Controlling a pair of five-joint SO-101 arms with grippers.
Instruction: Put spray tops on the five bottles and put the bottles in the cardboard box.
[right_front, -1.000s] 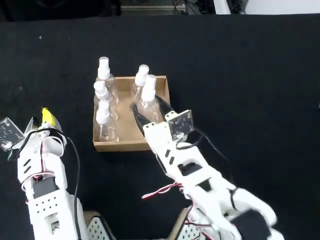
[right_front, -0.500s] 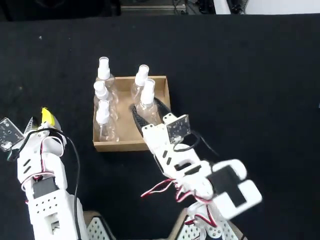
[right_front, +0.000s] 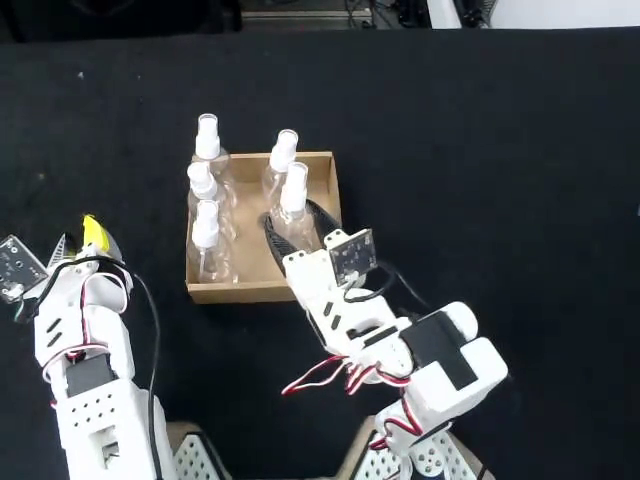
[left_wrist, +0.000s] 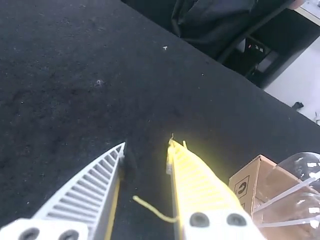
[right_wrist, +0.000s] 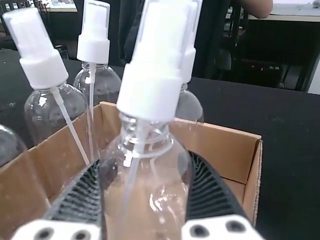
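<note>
Clear bottle (right_front: 293, 197), base behind end effector (right_front: 296, 222)

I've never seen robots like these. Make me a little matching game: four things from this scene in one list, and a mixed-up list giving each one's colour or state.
Things:
1. left gripper
2. right gripper
3. cardboard box
4. spray tops

Descriptions:
A. white
B. shut on a clear bottle
C. open above the black table
D. brown, with other bottles standing in it

Pairs: 1-C, 2-B, 3-D, 4-A.
</note>
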